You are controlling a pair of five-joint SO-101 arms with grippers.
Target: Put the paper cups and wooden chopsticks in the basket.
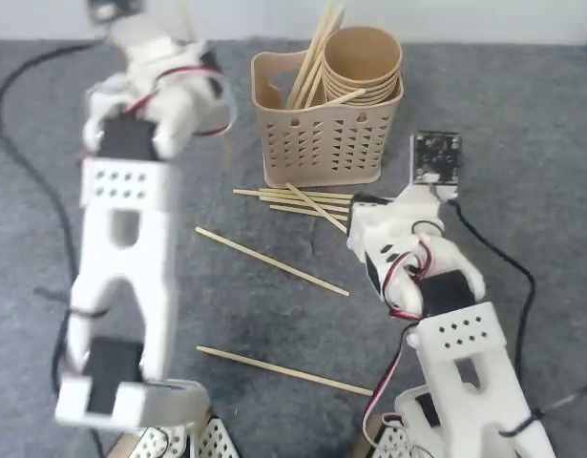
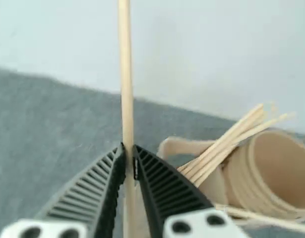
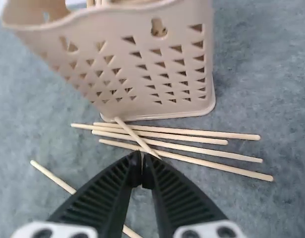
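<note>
A wooden chopstick (image 2: 124, 74) is pinched upright in the left gripper (image 2: 128, 153). It could be snagged on the basket (image 2: 167, 145) rim ahead. The right gripper (image 3: 141, 161) is closed, empty.

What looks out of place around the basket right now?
Several chopsticks lie bunched on the mat in front of the basket, with one stick crossed askew over the rest. Two more chopsticks lie apart, nearer the arms. The left hand grips one chopstick. Nothing looks damaged.

A hobby robotics bench: grey felt tabletop (image 1: 522, 143), pale wall (image 2: 216, 49), exposed-wire white arms (image 1: 121, 248).
</note>
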